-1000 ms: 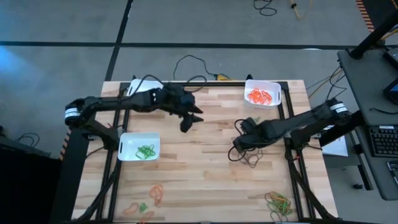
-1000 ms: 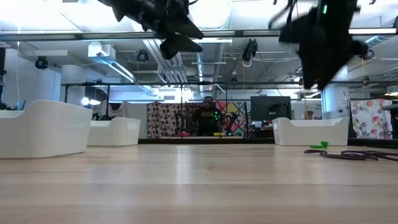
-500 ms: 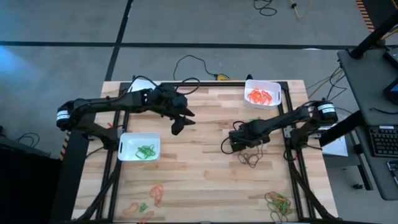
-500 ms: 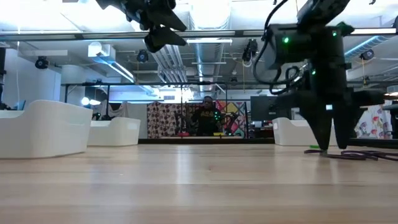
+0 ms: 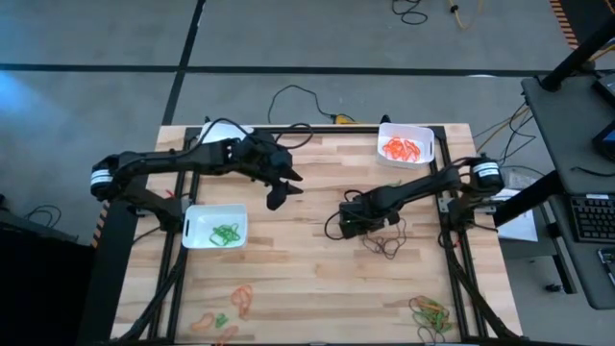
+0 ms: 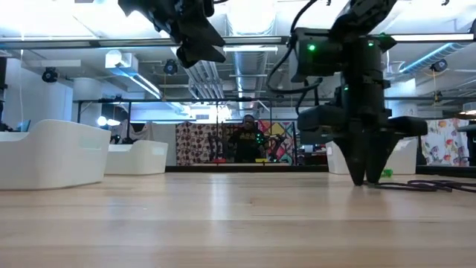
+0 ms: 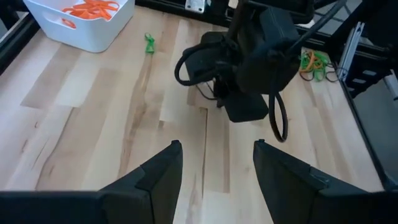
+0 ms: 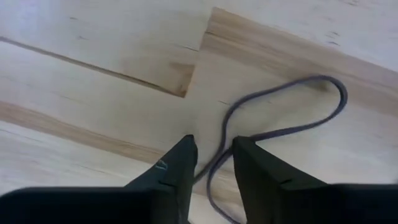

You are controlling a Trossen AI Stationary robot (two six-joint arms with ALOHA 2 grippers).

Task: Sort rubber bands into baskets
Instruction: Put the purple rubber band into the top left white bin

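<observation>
Right tool is down on the light wooden tabletop, right of centre, fingers narrowed around a strand of a thin dark rubber band lying flat; pinch not yet complete. Left tool hovers spread, left of centre. Step: picking a dark band. Next move probably needs full closure, lift, then carry to the far-left white plastic basket.

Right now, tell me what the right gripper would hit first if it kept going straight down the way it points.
The right gripper points down at the wooden table, fingertips almost on it. A dark rubber band runs between them, so it would likely meet that band first, then the wood directly beneath.
</observation>
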